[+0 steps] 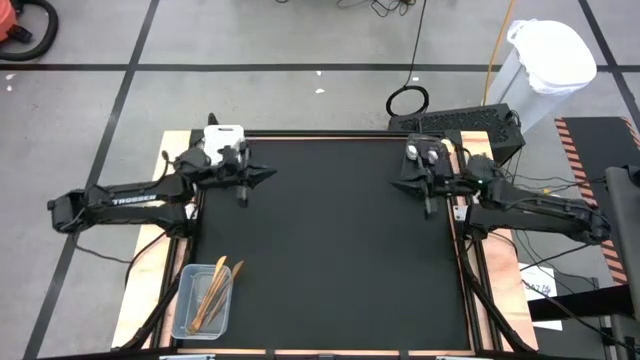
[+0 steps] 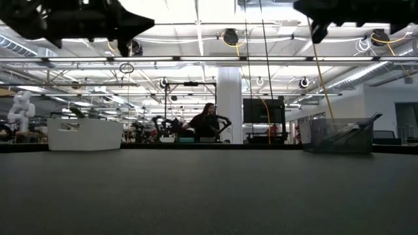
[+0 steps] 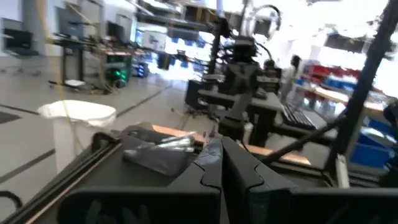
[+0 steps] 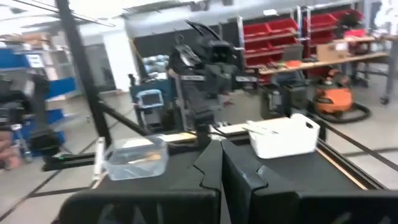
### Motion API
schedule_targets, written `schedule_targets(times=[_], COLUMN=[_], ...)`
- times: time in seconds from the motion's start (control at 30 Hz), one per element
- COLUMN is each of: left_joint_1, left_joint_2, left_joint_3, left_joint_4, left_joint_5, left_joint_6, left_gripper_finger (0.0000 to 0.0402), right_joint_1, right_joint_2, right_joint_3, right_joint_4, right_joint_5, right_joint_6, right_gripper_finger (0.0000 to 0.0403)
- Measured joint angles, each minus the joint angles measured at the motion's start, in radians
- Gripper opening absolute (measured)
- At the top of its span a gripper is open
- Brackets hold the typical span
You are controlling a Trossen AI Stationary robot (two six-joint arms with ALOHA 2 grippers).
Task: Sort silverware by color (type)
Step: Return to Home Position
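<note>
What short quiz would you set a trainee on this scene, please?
1. True or false: the orange utensils lie inside the clear bin.
2. Which bin stands closest to the left pincer? A) white bin B) clear bin C) dark bin
3. Fill in: the left pincer and the right pincer are both ____ (open or shut).
Key: 1 true; 2 A; 3 shut.
</note>
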Motion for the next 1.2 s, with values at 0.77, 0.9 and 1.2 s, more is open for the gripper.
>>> schedule_targets(times=[0.77, 0.9, 1.2], left_joint_1=[-0.006, -0.042, -0.185], left_joint_2=[-0.346, -0.333, -0.256], left_joint_3=[-0.103, -0.154, -0.156], left_joint_4=[-0.244, -0.174, -0.152], left_joint_5=[-0.077, -0.149, -0.199], left_joint_6=[0.052, -0.049, 0.026], left_gripper_finger=[0.0, 0.0, 0.0], right_joint_1=[0.189, 0.242, 0.309], right_joint_2=[-0.278, -0.258, -0.291], right_joint_3=[-0.159, -0.305, -0.34], right_joint_4=[-0.046, 0.291, 0.19], right_joint_5=[0.226, 0.245, 0.261], right_joint_6=[0.031, 0.066, 0.082], right_gripper_finger=[0.0, 0.0, 0.0])
